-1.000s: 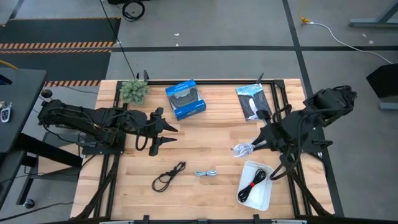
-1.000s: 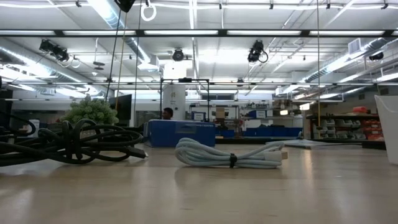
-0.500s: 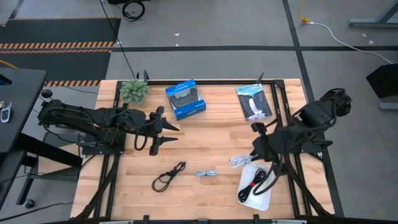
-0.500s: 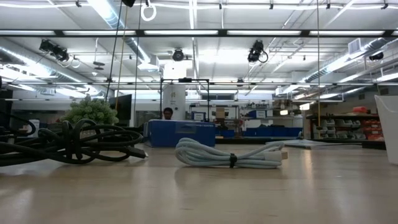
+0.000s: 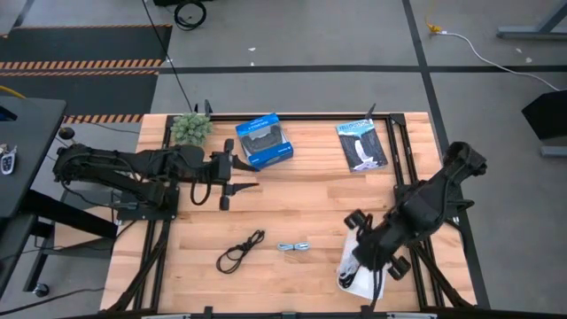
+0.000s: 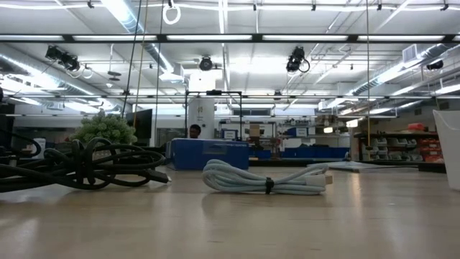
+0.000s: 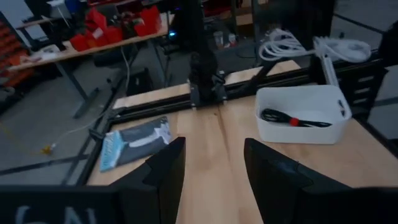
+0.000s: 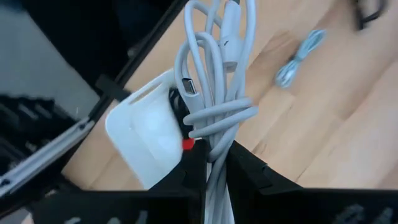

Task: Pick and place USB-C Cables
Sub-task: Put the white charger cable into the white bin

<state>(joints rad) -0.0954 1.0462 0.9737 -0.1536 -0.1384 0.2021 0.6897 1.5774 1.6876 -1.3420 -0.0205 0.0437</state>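
My right gripper (image 5: 359, 254) is shut on the white cable (image 8: 217, 93) and hovers over the white bin (image 5: 354, 282) near the table's near right corner. The black cable with red (image 7: 292, 118) lies inside the bin (image 7: 303, 114). The loose black cable (image 5: 241, 251) and the short grey cable (image 5: 295, 247) lie flat on the wood near the near edge; the low view shows them too (image 6: 79, 167) (image 6: 262, 178). My left gripper (image 5: 244, 178) is open above the table's left half, close to the blue box, touching nothing. My right gripper pinches the white cable's coiled bundle at one end (image 8: 216, 168) between its two fingers (image 8: 189, 180), coming from above and pointing down. The fingers lie along the bundle. The bundle hangs below them, lifted clear, over the bin (image 8: 146, 140).
A blue box (image 5: 264, 140), a dark flat packet (image 5: 361, 144) and a small green plant (image 5: 190, 129) stand along the far edge. Bare wood lies in the table's middle, between the arms.
My right gripper has carried the white cable from beside the dark packet toward the near edge and now has it over the white bin. My left gripper has turned at its wrist and shifted slightly toward the far edge. The black and grey cables have stayed in place.
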